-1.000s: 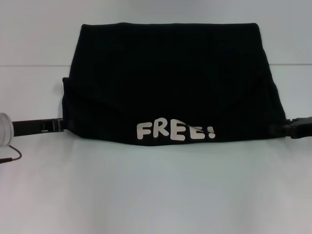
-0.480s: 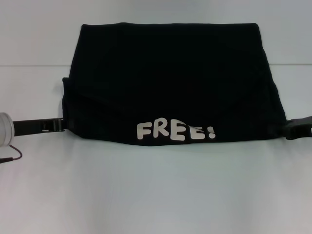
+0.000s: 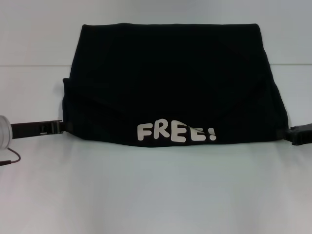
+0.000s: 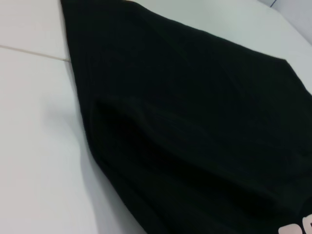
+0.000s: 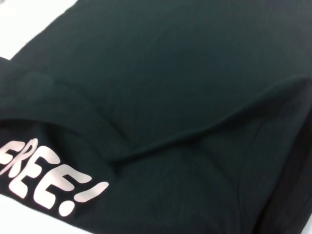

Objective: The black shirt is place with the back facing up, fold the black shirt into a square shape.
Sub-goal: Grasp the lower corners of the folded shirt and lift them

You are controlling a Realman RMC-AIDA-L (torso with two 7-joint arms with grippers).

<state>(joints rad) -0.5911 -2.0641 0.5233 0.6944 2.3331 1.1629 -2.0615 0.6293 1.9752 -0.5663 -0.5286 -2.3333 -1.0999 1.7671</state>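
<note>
The black shirt (image 3: 170, 83) lies folded into a wide block in the middle of the white table, with white "FREE!" lettering (image 3: 175, 132) along its near edge. At the shirt's lower left corner my left gripper (image 3: 61, 126) lies low on the table, its tip at the cloth's edge. Just off the lower right corner is my right gripper (image 3: 291, 132), at the frame's edge. The left wrist view shows the shirt (image 4: 195, 122) and its left edge on the table. In the right wrist view, folded layers of the shirt (image 5: 170, 73) and the lettering (image 5: 44, 180) fill the frame.
The white table (image 3: 156, 195) runs wide in front of the shirt. A thin dark cable (image 3: 12, 158) trails from my left arm at the left edge. A faint seam (image 3: 29, 66) crosses the table behind the shirt's left side.
The right gripper has drawn slightly outward and toward me. The shirt has stayed in place.
</note>
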